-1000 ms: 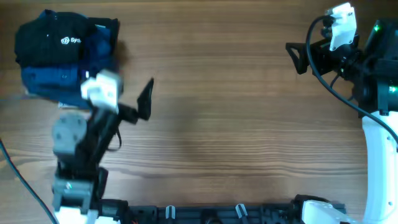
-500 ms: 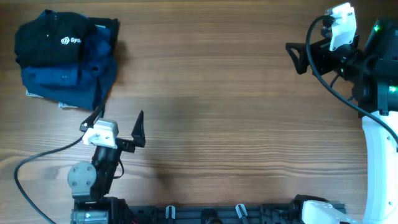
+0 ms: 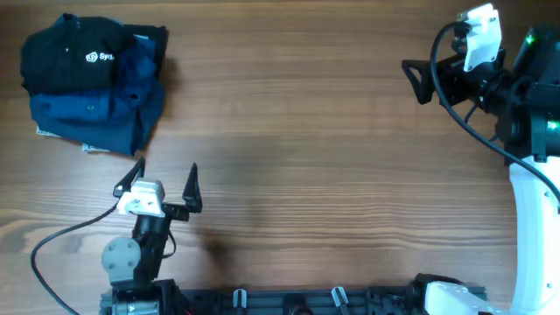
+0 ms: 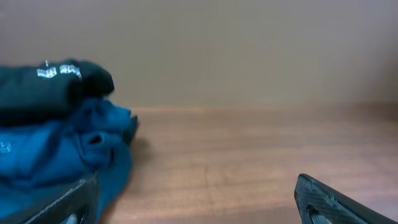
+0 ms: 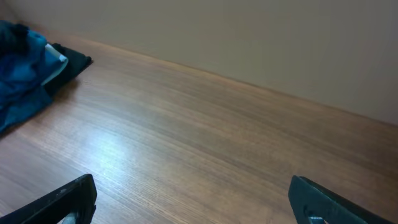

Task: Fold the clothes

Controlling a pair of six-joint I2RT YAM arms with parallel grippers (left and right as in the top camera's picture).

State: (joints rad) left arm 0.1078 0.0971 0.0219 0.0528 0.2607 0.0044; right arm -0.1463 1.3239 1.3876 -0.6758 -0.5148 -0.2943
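Black shirt (image 3: 74,52) sits folded on blue shirt (image 3: 96,114). Left gripper (image 3: 164,179) released, empty, near the black shirt. Right gripper (image 5: 193,193) released, well apart from it.

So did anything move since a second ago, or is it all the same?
The left pincer backed away from the black shirt and the blue shirt under it, toward its own base. It is open and holds nothing. Both shirts stayed where they were, the black one on top. The right pincer did not move, and it is open too.
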